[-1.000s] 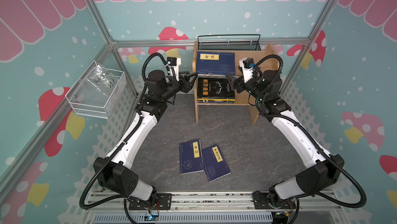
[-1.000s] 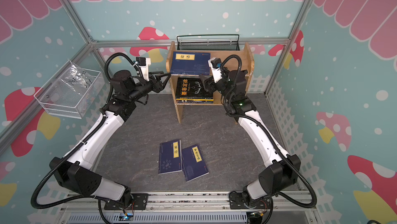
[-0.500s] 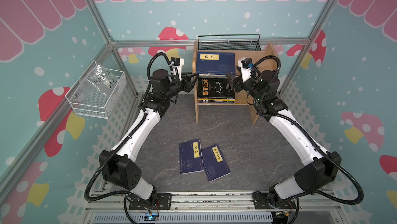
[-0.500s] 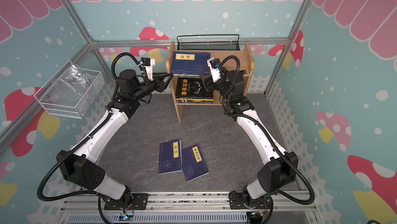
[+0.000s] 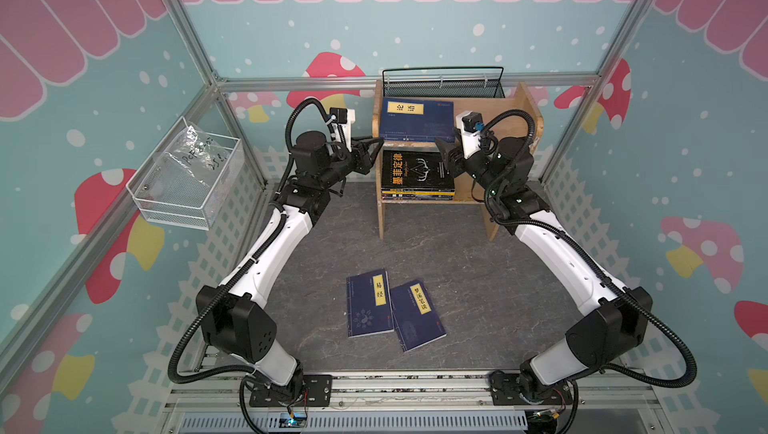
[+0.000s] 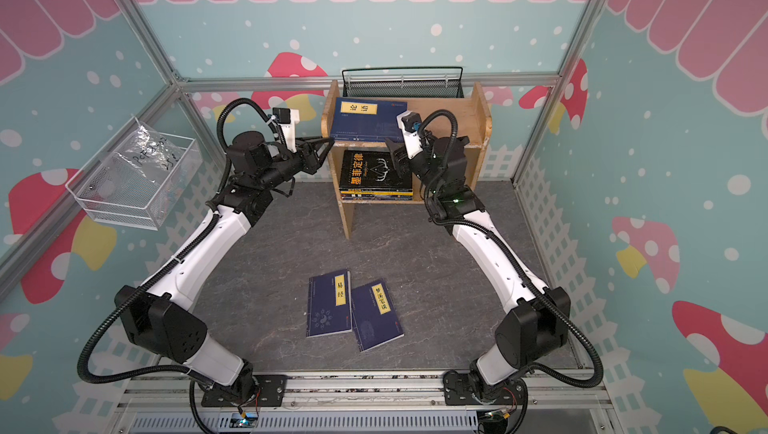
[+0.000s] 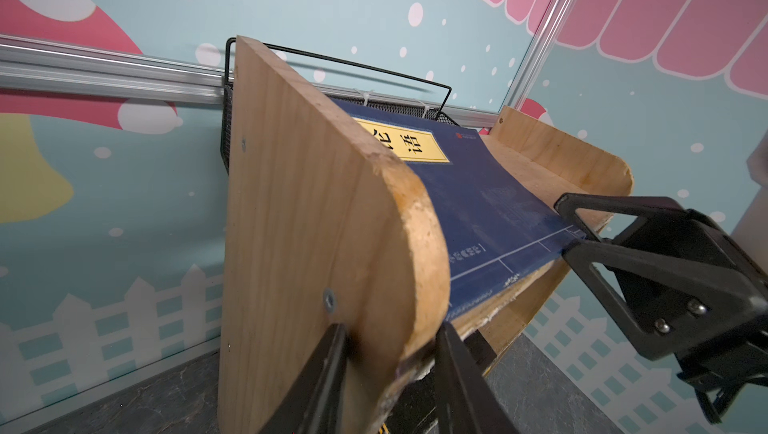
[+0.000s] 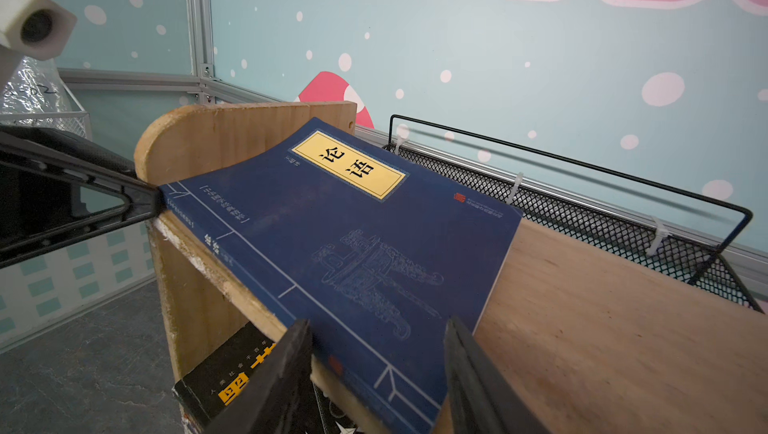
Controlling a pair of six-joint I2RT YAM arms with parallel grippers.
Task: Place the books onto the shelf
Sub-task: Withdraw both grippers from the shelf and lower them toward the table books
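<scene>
Grey floor [image 5: 436, 253] bears 2 books [image 5: 370, 305] (both top views only)

Likely lab: mushroom-papered aluminium frame [image 5: 266, 86]

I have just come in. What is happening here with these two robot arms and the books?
Two robot arms are adjusting a book on a small wooden shelf. A navy book lies on the top tier, its front edge about flush with the board's. The right gripper, jaws open, is at that front edge; the left gripper, also open, straddles the shelf's left side panel. A black book tops a stack on the lower tier. Two more navy books lie on the table, not yet shelved.
</scene>
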